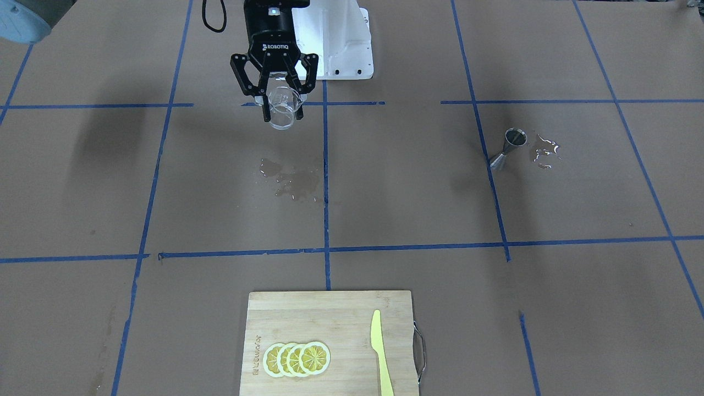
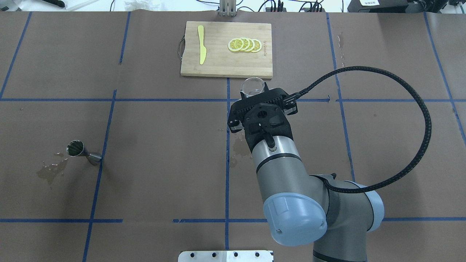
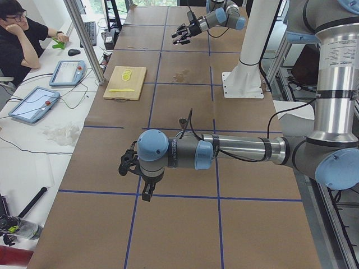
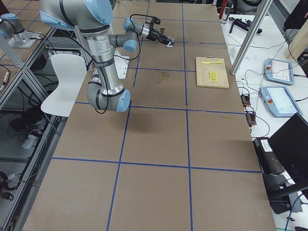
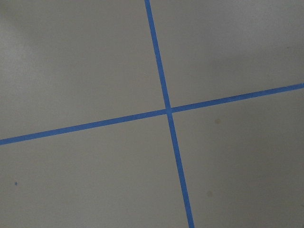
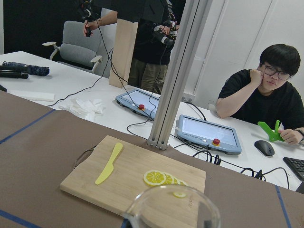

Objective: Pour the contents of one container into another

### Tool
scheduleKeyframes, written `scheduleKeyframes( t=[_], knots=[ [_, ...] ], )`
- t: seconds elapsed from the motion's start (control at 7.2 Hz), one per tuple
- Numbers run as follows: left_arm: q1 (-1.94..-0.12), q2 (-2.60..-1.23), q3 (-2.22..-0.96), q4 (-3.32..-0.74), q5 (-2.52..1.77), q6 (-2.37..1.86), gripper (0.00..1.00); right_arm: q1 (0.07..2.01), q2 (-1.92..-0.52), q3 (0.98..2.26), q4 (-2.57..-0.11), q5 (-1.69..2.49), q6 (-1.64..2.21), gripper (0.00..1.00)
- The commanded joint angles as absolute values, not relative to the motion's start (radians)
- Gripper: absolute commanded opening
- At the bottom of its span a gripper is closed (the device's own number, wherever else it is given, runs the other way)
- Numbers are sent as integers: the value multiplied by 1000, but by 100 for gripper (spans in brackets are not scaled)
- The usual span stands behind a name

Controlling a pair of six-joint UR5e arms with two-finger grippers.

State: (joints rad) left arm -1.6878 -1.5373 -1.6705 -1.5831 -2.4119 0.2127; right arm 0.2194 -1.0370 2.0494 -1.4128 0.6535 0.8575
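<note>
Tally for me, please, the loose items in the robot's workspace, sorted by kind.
Glass beaker: 1
Steel jigger: 1
Cutting board: 1
Yellow knife: 1
Lemon slices: 4
Total: 8

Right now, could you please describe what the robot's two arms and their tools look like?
The right arm and left arm are silver-grey tubes with pale blue joint caps. The right tool is black, two-fingered, marked ROBOTIQ in white; a black braided cable loops to its wrist. The left tool is black too; its details are unclear.
</note>
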Motion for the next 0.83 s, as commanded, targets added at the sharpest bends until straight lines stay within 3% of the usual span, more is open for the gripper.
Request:
scheduleKeyframes(
  t=[0.0, 0.42, 0.69],
  knots=[
    [-1687, -1537, -1671, -1592, -2410, 215, 100, 219, -1038, 2049, -1413, 653, 857, 0],
    [-1687, -1536, -1671, -1624, -2410, 216, 100, 221, -1098, 2051, -1335, 655, 857, 0],
    [-1687, -1534, -1672, -1638, -2410, 216, 100, 221, -1242, 2046, -1171, 652, 859, 0]
  ],
)
